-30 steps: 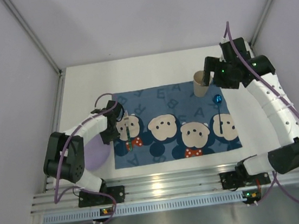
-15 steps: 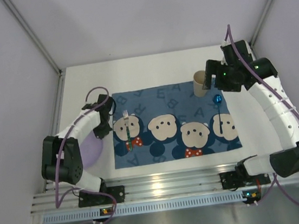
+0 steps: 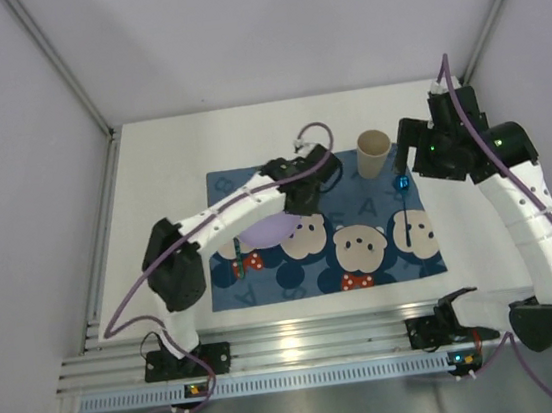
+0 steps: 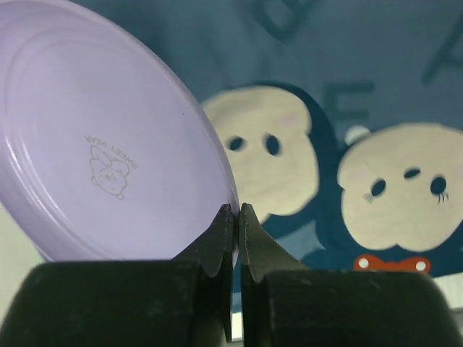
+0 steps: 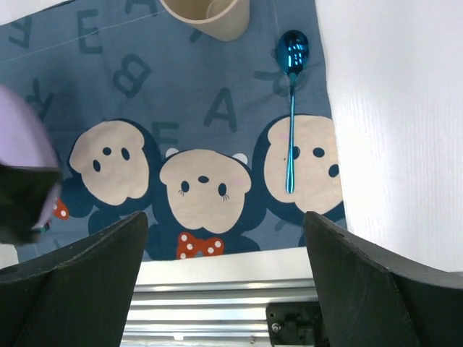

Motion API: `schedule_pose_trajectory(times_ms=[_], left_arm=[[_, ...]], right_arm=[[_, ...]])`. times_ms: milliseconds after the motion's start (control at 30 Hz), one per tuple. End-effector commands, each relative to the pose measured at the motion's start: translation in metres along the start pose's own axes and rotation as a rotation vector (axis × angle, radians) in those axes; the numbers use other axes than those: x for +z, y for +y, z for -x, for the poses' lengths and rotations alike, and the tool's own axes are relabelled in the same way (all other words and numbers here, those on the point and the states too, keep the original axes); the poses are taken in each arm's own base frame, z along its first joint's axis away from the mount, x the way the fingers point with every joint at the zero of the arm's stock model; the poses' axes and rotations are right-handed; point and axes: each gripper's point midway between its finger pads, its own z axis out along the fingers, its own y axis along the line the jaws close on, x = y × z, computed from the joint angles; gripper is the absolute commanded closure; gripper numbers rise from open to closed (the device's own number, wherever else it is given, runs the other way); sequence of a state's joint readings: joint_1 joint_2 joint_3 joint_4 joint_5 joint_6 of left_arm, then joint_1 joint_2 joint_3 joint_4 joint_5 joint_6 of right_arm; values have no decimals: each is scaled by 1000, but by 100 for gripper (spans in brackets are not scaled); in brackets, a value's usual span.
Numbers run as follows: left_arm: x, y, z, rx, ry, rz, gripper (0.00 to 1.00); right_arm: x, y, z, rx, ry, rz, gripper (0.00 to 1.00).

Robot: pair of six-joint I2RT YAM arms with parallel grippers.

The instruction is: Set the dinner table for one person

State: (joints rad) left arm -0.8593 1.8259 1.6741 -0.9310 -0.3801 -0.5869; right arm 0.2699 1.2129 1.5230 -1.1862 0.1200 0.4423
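Observation:
My left gripper (image 3: 294, 207) is shut on the rim of a lilac plate (image 3: 271, 232), holding it tilted over the left-middle of the blue mouse-patterned placemat (image 3: 356, 202). In the left wrist view the jaws (image 4: 237, 217) pinch the plate's edge and its upper side faces the camera. My right gripper (image 3: 406, 155) is open and empty, above the mat's far right, beside a beige cup (image 3: 373, 152). A blue spoon (image 3: 402, 201) lies on the mat's right side. A green-handled fork (image 3: 236, 252) lies on its left, partly hidden by the plate. The white dinner table (image 3: 160, 160) lies under everything.
In the right wrist view the open gripper (image 5: 224, 246) frames the mat, with the cup (image 5: 210, 14) at the top, the spoon (image 5: 291, 108) to the right and the plate's edge (image 5: 22, 137) at the left. A silver rail (image 3: 293, 345) runs along the near edge. Grey walls enclose the table.
The left arm took the plate from the table left of the mat and swung it right, over the mat. The right gripper drew back to the right, away from the cup.

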Motion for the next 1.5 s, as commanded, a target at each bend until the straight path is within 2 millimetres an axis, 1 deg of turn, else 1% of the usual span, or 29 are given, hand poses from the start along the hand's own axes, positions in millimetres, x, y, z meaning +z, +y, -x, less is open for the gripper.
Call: schedule_pose_trajectory(times_ms=[0,33,67,100,133,167,200,267,300,367,467,600,633,700,767,800,867,900,933,967,1067,1100,1167,1200,1267,1367,1400,1433,1467], left_arm=[[20,-51,-45,120,126,-38,100],[18,-67,-43,134,119,-71,100],[23,-75,-48,158,127,-76,100],[33,-87,-61,193,147,-75,100],[34,-96,-61,202,142,-85,100],[38,-100,-64,210,150,-86,100],[47,-106,-72,222,164,-84,100],[52,-116,-71,222,158,-101,100],[58,-119,-75,231,166,-98,100],[60,-126,-71,219,156,-106,100],[70,-135,-78,202,175,-116,100],[74,-147,-78,177,172,-140,100],[72,-149,-75,173,165,-141,100],[76,-147,-77,172,175,-124,100],[82,-145,-87,175,204,-114,99],[88,-144,-95,180,224,-109,86],[95,-137,-112,185,271,-87,70],[97,-133,-118,191,287,-75,56],[98,-127,-125,198,303,-58,52],[97,-123,-125,198,299,-41,49],[84,-116,-112,194,255,-30,43],[73,-116,-101,184,223,-40,42],[60,-116,-86,175,187,-48,40],[46,-114,-75,165,164,-53,40],[28,-116,-56,146,122,-76,39],[-8,-114,-29,112,59,-110,39],[-45,-107,-2,57,-22,-151,34],[-44,-106,-4,59,-18,-147,34],[-52,-101,3,41,-45,-145,30]], right_arm=[[-21,-23,-3,25,-42,-76,11],[-23,-26,-4,23,-45,-81,10],[-28,-29,-7,25,-52,-83,10],[-28,-31,-10,23,-48,-89,9],[-30,-33,-12,24,-48,-93,9],[-33,-35,-15,22,-51,-92,9],[-33,-37,-20,21,-41,-98,9],[-37,-41,-25,20,-39,-100,9],[-37,-42,-29,18,-32,-102,9],[-40,-45,-33,12,-32,-104,9],[-43,-49,-38,5,-23,-113,9],[-45,-49,-40,-4,-21,-107,9],[-44,-49,-42,-6,-14,-106,9],[-44,-50,-43,-11,-10,-106,9],[-42,-49,-44,-14,-8,-101,9],[-42,-47,-44,-14,-4,-95,9],[-40,-46,-44,-18,0,-93,9],[-40,-46,-44,-19,0,-91,9],[-39,-46,-42,-19,-2,-92,9],[-38,-45,-41,-19,-2,-91,9],[-36,-43,-39,-17,-3,-86,9],[-35,-42,-39,-18,-1,-82,9],[-33,-41,-39,-18,-3,-79,9],[-33,-40,-38,-19,-4,-73,9],[-32,-39,-37,-18,-7,-70,9],[-31,-38,-35,-14,-11,-68,9],[-29,-37,-35,-11,-13,-65,9],[-29,-37,-35,-11,-13,-65,9],[-29,-36,-35,-10,-15,-58,9]])
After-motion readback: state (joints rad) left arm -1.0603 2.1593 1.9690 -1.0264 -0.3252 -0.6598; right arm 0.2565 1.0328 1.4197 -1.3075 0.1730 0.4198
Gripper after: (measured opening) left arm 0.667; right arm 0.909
